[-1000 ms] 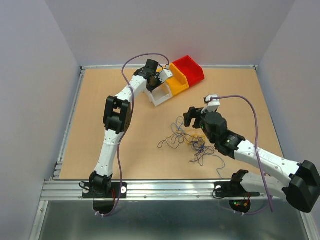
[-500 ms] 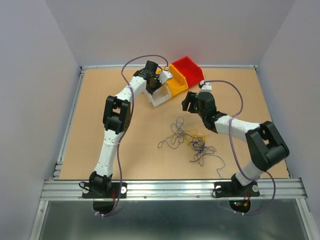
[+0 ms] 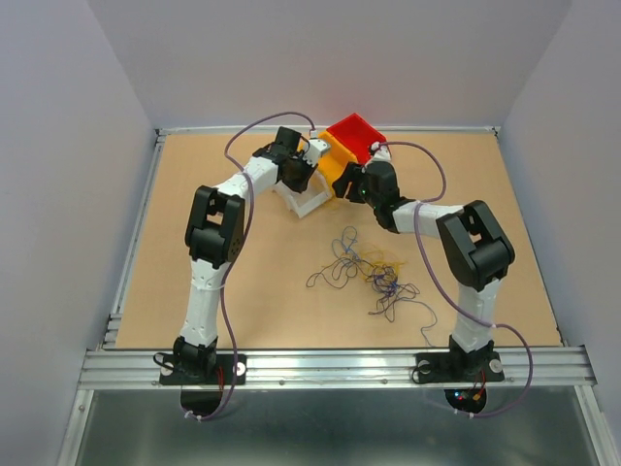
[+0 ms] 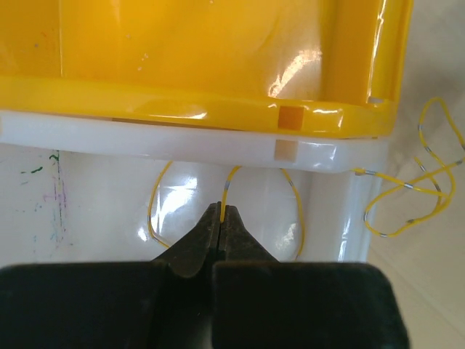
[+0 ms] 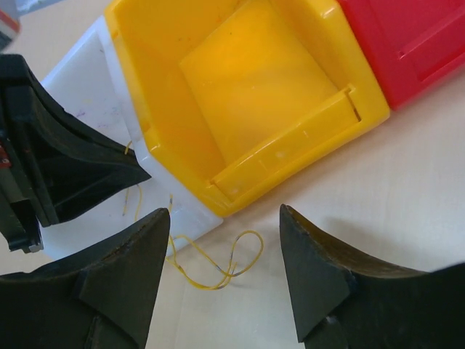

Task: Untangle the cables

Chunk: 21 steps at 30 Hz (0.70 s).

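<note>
Looping inside the white bin (image 4: pixel 94 182), a yellow cable (image 4: pixel 299 218) spills over its wall.

cables (image 3: pixel 374 277) lie mid table (image 3: pixel 243 252), bins (image 3: pixel 335 167) behind; one wire (image 5: pixel 212 288) seemingly beside those.

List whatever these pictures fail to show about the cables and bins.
- Top view: strands in the cable tangle are too thin to trace or count.
- Top view: the left arm covers most of the white bin; its inside is hidden.
- Left wrist view: the yellow cable vanishes between the left gripper's shut jaws; the gripped length is hidden.
- Right wrist view: the red bin is cut off by the frame edge.
</note>
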Motion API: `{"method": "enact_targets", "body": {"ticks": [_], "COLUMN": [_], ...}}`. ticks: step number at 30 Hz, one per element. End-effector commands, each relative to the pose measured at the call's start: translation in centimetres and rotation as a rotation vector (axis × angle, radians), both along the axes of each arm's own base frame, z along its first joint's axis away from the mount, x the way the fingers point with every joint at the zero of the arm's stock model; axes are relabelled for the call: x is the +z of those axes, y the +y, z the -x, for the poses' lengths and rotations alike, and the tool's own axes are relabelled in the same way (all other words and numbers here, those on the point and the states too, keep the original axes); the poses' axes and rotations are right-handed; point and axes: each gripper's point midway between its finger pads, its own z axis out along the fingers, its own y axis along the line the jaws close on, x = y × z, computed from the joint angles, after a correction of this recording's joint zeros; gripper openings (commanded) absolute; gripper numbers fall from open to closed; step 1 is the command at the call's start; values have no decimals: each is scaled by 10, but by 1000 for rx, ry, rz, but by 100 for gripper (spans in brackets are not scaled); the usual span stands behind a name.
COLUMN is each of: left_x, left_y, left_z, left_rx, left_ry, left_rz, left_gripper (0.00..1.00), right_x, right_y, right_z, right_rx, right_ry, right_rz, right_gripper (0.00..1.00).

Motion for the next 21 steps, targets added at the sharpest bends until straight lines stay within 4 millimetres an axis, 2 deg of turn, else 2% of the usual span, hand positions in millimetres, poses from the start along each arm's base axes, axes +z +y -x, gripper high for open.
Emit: {"method": "enact_targets", "body": {"ticks": [1,6,10,21], "left_x": [48,51,55,46], "left_y": [-13,-15,-13,-10], "left_z": [-12,-12,-18,-21], "left_rx": [28,48,67,92], "left_ry": [-67,-77,-101,-109], "left_rz": [97,116,108,91], "left_gripper": [0,0,0,0], "right_x": [31,11,1,-33], "right_y": [22,32,35,43], "right_z": [-12,3,10,18], "right_rx": [59,137,163,151], "right_ry": [-65,-36,-19,81], "right_rz": [-101,-125,-137,-153], "right_gripper": [68,77,77,77]}}
